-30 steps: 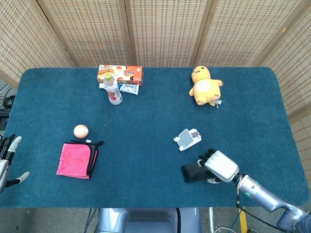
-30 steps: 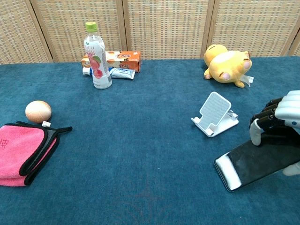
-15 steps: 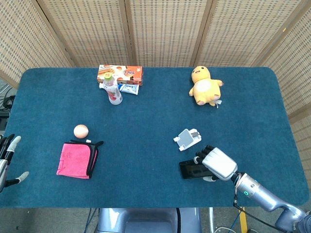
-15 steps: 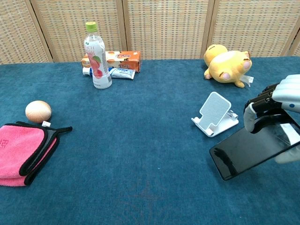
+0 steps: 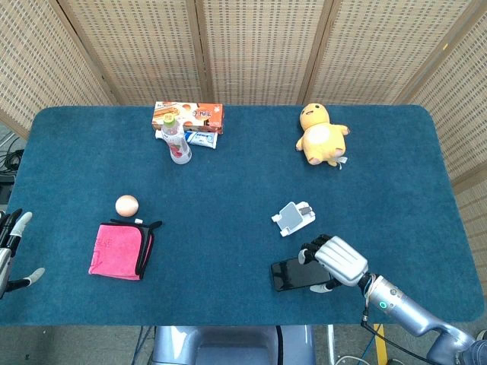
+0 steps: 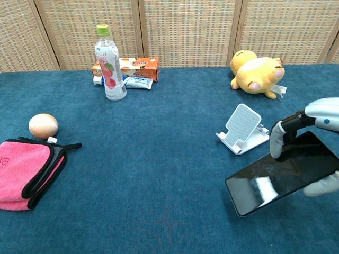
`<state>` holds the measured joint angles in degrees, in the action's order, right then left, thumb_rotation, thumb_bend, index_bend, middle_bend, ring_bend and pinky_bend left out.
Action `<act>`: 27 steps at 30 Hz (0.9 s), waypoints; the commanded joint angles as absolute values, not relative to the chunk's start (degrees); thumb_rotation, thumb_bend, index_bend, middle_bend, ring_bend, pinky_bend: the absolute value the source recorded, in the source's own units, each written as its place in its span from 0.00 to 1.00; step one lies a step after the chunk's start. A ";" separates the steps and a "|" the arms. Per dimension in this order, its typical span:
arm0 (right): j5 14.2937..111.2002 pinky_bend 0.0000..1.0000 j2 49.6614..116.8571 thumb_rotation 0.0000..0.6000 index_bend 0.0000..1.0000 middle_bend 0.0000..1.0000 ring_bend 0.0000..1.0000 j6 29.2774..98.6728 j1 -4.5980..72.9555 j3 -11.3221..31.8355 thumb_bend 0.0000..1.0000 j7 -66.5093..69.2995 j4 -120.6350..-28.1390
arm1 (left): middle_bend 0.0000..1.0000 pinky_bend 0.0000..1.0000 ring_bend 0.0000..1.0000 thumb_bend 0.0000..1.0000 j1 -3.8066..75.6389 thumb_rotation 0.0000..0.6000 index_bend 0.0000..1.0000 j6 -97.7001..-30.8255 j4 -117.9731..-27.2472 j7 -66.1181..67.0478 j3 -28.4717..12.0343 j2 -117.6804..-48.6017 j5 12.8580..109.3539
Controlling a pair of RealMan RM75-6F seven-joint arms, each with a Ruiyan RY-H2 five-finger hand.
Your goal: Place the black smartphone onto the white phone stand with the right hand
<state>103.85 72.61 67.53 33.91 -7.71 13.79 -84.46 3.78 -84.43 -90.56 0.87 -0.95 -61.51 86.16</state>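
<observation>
My right hand [image 5: 335, 261] [image 6: 312, 143] grips the black smartphone [image 5: 288, 275] [image 6: 278, 177] by its right end, lifted off the table with the screen tilted up. The phone hangs just in front of and slightly right of the white phone stand [image 5: 293, 217] [image 6: 243, 129], which stands with nothing on it and its backrest leaning away. The phone and the stand are apart. My left hand [image 5: 11, 245] shows only at the left edge of the head view, off the table, fingers apart and holding nothing.
The blue table [image 5: 228, 175] holds a yellow plush toy [image 5: 321, 135] at the back right, a drink bottle [image 6: 110, 62] and an orange box [image 6: 139, 66] at the back, and an egg [image 6: 43, 125] beside a pink cloth [image 6: 24, 172] at the left.
My right hand has lifted the phone off the table and carried it left, tilting its screen up; the phone's free end now reaches further left, below the stand.
</observation>
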 commanded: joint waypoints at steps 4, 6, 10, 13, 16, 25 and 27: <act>103.48 0.36 72.29 1.00 0.43 0.48 0.43 65.65 35.65 -5.97 0.47 10.08 -86.76 | 0.00 0.00 0.00 0.00 3.94 1.00 0.00 -84.03 -90.49 0.83 -0.96 -61.46 85.96; 103.02 0.36 71.46 1.00 0.43 0.48 0.43 65.06 36.27 -5.04 0.47 8.44 -87.84 | 0.00 0.00 0.00 0.00 3.99 1.00 0.00 -83.95 -90.48 0.95 -0.98 -61.51 85.89; 101.85 0.36 68.67 1.00 0.43 0.48 0.43 63.73 37.99 -2.35 0.47 3.93 -90.35 | 0.00 0.00 0.00 0.00 4.16 1.00 0.00 -83.56 -90.64 1.46 -1.16 -61.67 85.35; 99.92 0.36 65.11 1.00 0.43 0.48 0.43 61.07 39.81 -0.15 0.47 0.36 -93.38 | 0.00 0.00 0.00 0.00 4.41 1.00 0.00 -83.05 -90.77 1.97 -1.56 -61.81 84.42; 98.30 0.36 62.30 1.00 0.43 0.48 0.43 58.26 41.63 1.64 0.47 -2.62 -95.42 | 0.00 0.00 0.00 0.00 4.59 1.00 0.00 -82.76 -90.91 2.42 -2.04 -61.97 83.46; 95.72 0.36 59.90 1.00 0.43 0.48 0.43 51.22 45.69 3.89 0.47 -8.77 -96.05 | 0.00 0.00 0.00 0.00 5.08 1.00 0.00 -81.73 -90.82 2.84 -3.09 -62.18 81.05; 95.90 0.36 60.21 1.00 0.43 0.48 0.43 49.21 46.99 4.08 0.47 -11.34 -94.57 | 0.00 0.00 0.00 0.00 5.40 1.00 0.00 -81.04 -90.85 3.33 -3.49 -62.36 80.02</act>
